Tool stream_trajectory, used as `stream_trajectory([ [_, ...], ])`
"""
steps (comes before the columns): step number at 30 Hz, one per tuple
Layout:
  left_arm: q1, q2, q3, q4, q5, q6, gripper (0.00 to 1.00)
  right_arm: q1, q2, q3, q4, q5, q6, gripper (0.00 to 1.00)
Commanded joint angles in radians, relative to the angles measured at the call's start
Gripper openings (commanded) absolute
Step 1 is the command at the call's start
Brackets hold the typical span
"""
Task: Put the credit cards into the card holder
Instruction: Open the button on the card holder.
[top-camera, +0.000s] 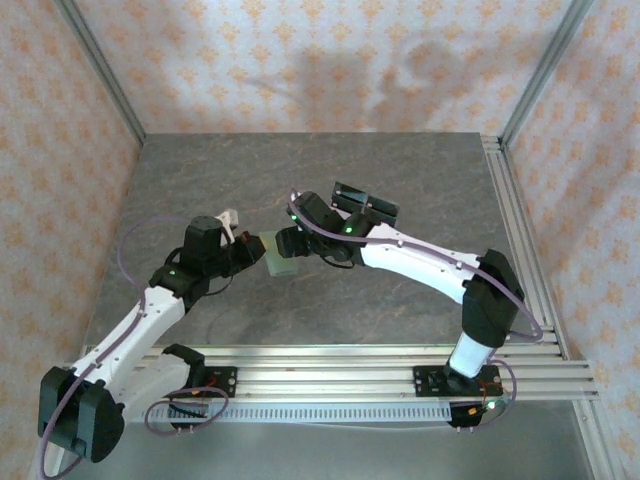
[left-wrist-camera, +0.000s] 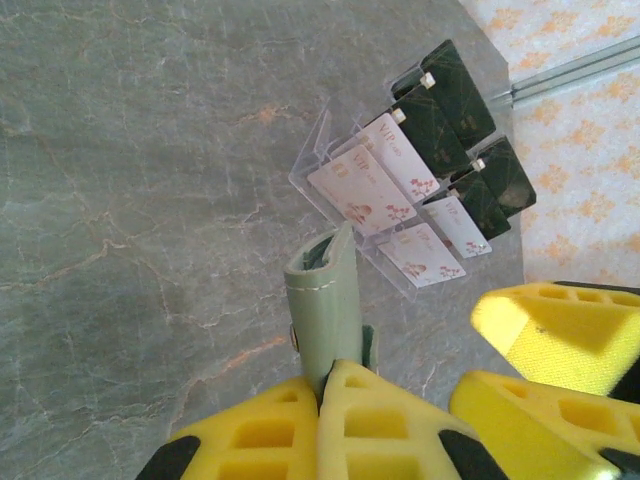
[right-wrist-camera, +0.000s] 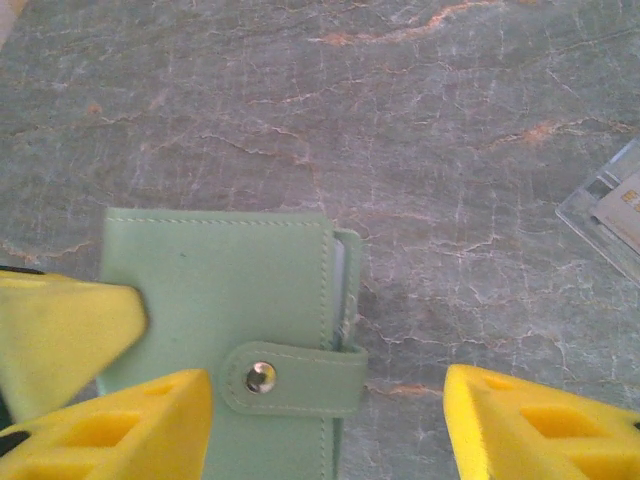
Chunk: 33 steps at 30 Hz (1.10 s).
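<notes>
The sage-green card holder (left-wrist-camera: 325, 300) stands edge-on between the pads of my left gripper (left-wrist-camera: 325, 385), which is shut on its lower edge. In the right wrist view the card holder (right-wrist-camera: 220, 290) shows its flat face, folded closed with the tab (right-wrist-camera: 295, 378) snapped. My right gripper (right-wrist-camera: 325, 395) is open, one finger in front of the holder's face and the other off past the tab edge, touching nothing. Pale credit cards (left-wrist-camera: 365, 185) with reddish print sit in the clear stand (left-wrist-camera: 320, 150) beyond. From above, both grippers (top-camera: 255, 250) (top-camera: 292, 243) meet at the card holder (top-camera: 282, 260).
The clear stand (top-camera: 365, 205) with black panels (left-wrist-camera: 460, 85) sits just behind the right arm at mid-table. Its corner (right-wrist-camera: 605, 205) shows at the right edge of the right wrist view. Aluminium rails (top-camera: 520, 220) border the right and near sides of the grey marbled table (top-camera: 200, 180).
</notes>
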<state>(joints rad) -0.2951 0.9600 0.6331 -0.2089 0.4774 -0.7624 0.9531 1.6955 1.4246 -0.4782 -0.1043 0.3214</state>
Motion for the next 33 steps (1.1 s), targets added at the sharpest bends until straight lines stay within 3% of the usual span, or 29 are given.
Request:
stream_trajectory([
  [1, -0.012, 0.011, 0.041, 0.047, -0.025, -0.015, 0.0, 0.011, 0.023, 0.036, 0.011, 0.001, 0.017, 0.62],
  [9, -0.032, 0.043, 0.073, 0.057, -0.034, -0.015, 0.0, 0.015, 0.063, 0.043, 0.012, -0.02, 0.02, 0.61],
  [13, -0.04, 0.049, 0.084, 0.056, -0.04, -0.014, 0.0, 0.014, 0.082, 0.043, 0.003, -0.004, 0.01, 0.56],
  [23, -0.055, 0.067, 0.1, 0.064, -0.051, -0.016, 0.0, 0.015, 0.084, 0.01, -0.016, 0.062, -0.008, 0.21],
  [27, -0.06, 0.072, 0.101, 0.063, -0.057, -0.014, 0.0, 0.014, 0.079, -0.007, -0.016, 0.065, -0.005, 0.01],
  [33, -0.062, 0.071, 0.065, 0.062, -0.086, -0.011, 0.0, -0.062, 0.016, -0.111, 0.001, 0.063, 0.065, 0.0],
])
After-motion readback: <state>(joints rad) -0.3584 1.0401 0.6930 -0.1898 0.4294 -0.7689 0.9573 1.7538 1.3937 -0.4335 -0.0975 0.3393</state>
